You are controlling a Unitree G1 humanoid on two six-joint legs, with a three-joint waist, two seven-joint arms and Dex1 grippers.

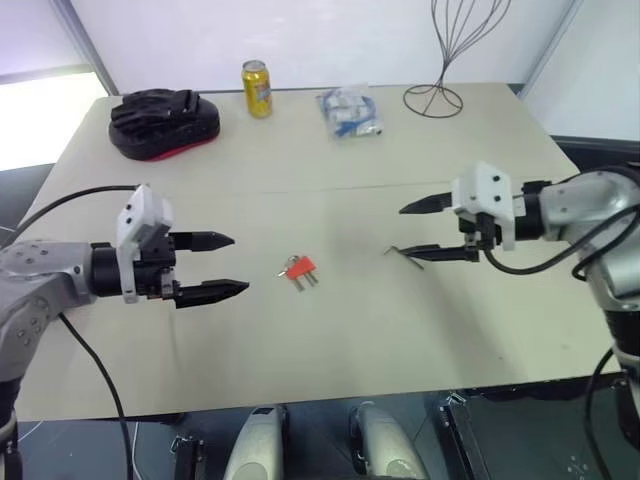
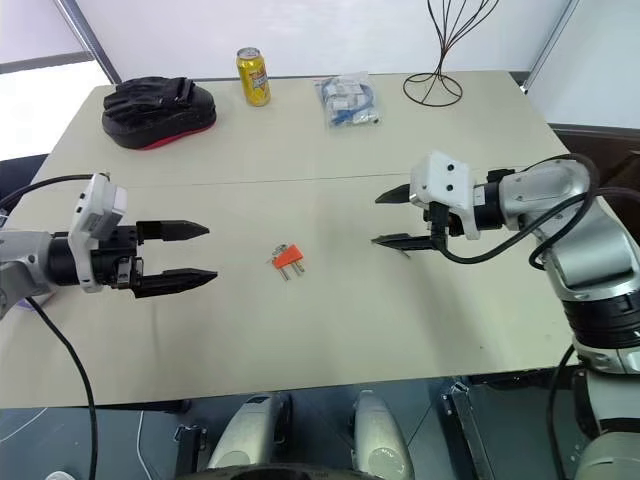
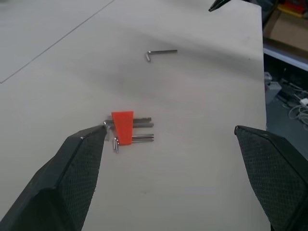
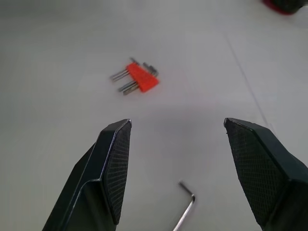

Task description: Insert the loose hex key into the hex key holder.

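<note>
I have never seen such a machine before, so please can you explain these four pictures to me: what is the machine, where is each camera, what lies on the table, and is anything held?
This is a humanoid robot with two arms, each ending in a gripper of two black fingers. Two pictures come from cameras in its head, looking down over the table. The other two come from a camera on each wrist, looking along that gripper's fingers.

In the head pictures the left gripper is on the left and the right gripper on the right. Both are open and hold nothing.

Between them lies the hex key holder, a small red block with metal keys in it. The loose hex key, a thin bent rod, lies on the table just in front of the right gripper.

At the far edge are a black case, a yellow can, a plastic bag and a wire stand.
</note>
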